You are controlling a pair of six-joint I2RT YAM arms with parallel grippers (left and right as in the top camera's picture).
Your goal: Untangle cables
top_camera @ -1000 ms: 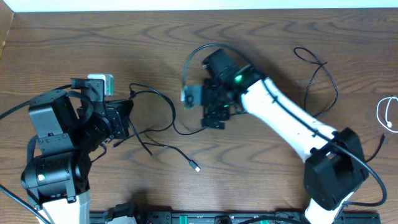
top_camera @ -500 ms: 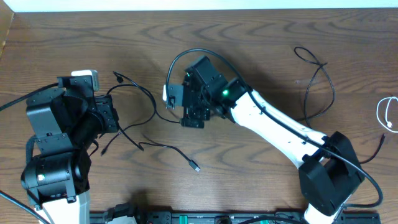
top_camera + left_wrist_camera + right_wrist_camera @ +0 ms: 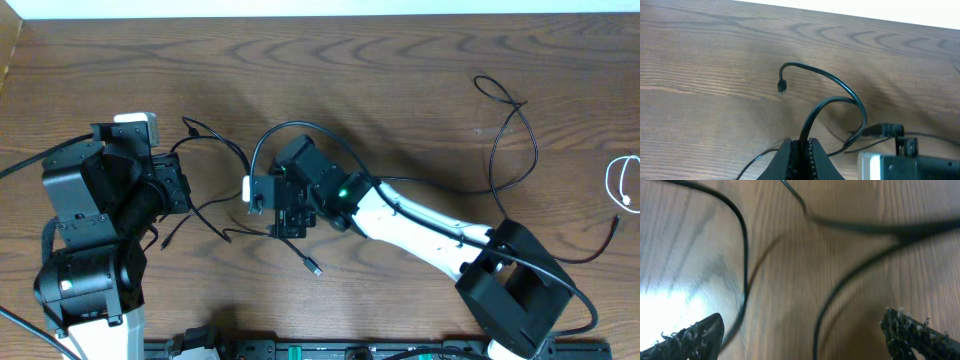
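Thin black cables lie in loose crossing strands on the wooden table left of centre, one plug end lying toward the front. My left gripper is shut on a black strand; in the left wrist view its jaws pinch that strand, which arcs up to a small plug. My right gripper is open, low over the strands near the middle. In the right wrist view its fingers stand wide apart with a black strand between them, touching neither.
A separate black cable loops at the back right. A white cable lies at the far right edge, with another black strand below it. The right arm's own thick cable arches over its wrist.
My right gripper has moved left and toward the front, down over the strands. My left gripper pulled its strand leftward a second ago and has held still since.
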